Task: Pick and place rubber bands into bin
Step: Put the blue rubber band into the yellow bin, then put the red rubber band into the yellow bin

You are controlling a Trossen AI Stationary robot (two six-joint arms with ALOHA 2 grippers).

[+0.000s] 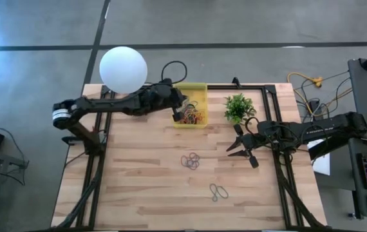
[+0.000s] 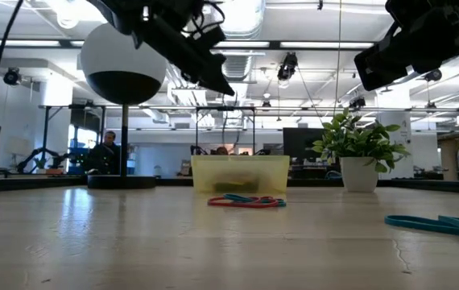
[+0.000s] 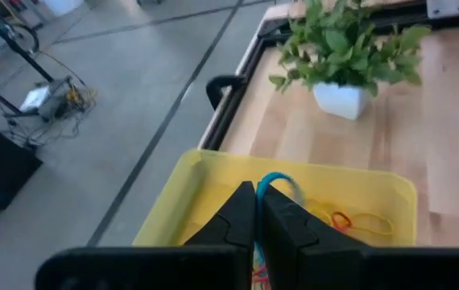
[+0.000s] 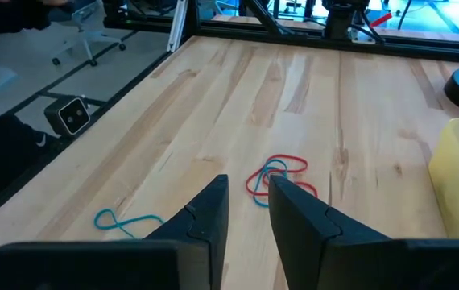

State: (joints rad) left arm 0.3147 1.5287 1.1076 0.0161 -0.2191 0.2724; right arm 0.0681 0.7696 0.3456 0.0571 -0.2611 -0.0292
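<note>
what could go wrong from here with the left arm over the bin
The left gripper is shut on a blue rubber band above the yellow bin. The band may cling to a jaw when it opens, and get carried back out. The gripper hangs near the bin's wall, so the drop might land on the table. The right gripper, nearly shut, waits above the red and blue bands.

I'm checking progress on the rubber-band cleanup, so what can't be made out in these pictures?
- Count of rubber bands in the bin: too small in the high view; left gripper covers them in its wrist view.
- Right gripper: cut off by the low view's top edge.
- Colours in the centre pile: too small from above.
</note>
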